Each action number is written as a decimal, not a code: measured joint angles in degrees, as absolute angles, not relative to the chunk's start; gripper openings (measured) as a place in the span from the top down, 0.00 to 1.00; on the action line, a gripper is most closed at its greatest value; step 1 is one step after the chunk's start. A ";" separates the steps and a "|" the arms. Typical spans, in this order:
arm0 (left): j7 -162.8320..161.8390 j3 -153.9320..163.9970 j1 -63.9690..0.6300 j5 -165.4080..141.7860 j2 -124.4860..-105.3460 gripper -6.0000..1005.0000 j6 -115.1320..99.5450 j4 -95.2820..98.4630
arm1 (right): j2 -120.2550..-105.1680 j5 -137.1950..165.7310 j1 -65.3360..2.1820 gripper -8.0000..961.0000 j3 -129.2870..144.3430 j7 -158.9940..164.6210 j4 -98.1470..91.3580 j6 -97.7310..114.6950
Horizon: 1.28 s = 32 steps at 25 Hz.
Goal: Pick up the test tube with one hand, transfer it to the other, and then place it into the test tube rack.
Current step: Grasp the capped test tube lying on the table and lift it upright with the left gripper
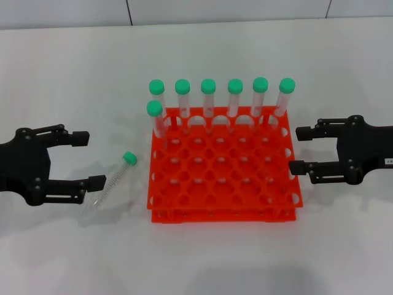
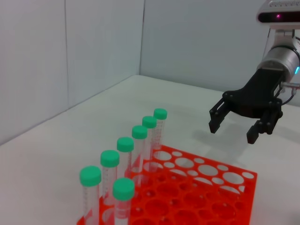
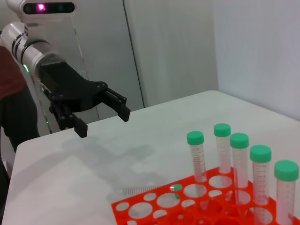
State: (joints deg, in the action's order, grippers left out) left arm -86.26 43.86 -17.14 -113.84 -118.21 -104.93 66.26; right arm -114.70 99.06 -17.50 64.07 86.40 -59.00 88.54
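- Fingers of the left gripper (image 1: pixel 86 158) stand wide apart at the left edge of the head view with nothing between them; those of the right gripper (image 1: pixel 299 150), at the right edge, are less widely spread but just as empty.
- Loose on the white table (image 1: pixel 73 86), the test tube (image 1: pixel 110 187) lies flat at lower left of centre, between the left gripper and the test tube rack (image 1: pixel 222 171), touching neither.
- Its long axis runs on a slant: green cap toward the upper right, near the rack's left edge, clear tip toward the lower left.
- From the left fingertips the tube sits just to the right and a little lower in the frame, so the left gripper is much the nearer; the right one is shut off from it by the whole width of the rack.
- Seven capped tubes (image 1: pixel 235 98) already stand upright along the rack's back rows.
- In the right wrist view the lying tube shows only as a faint streak beyond the rack, so how it rests is probably best judged from the head view.
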 joint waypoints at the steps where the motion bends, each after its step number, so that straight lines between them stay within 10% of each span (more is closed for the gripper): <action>1: -86.47 43.86 -17.15 -113.90 -118.05 0.12 -104.93 66.34 | -114.70 98.97 -17.52 0.27 64.07 86.40 -59.11 88.63; 14: -100.72 44.06 -24.06 -134.36 -114.26 0.12 -105.09 66.92 | -114.85 98.77 -17.59 0.27 64.24 86.40 -59.31 88.95; 32: -111.61 50.95 -34.52 -151.46 -116.66 0.12 -105.48 66.32 | -115.05 98.17 -18.19 0.27 64.51 86.40 -59.33 88.66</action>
State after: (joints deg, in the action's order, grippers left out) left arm -111.61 50.95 -34.52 -151.46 -116.66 -105.48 66.32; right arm -115.05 98.17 -18.19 64.51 86.40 -59.33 88.66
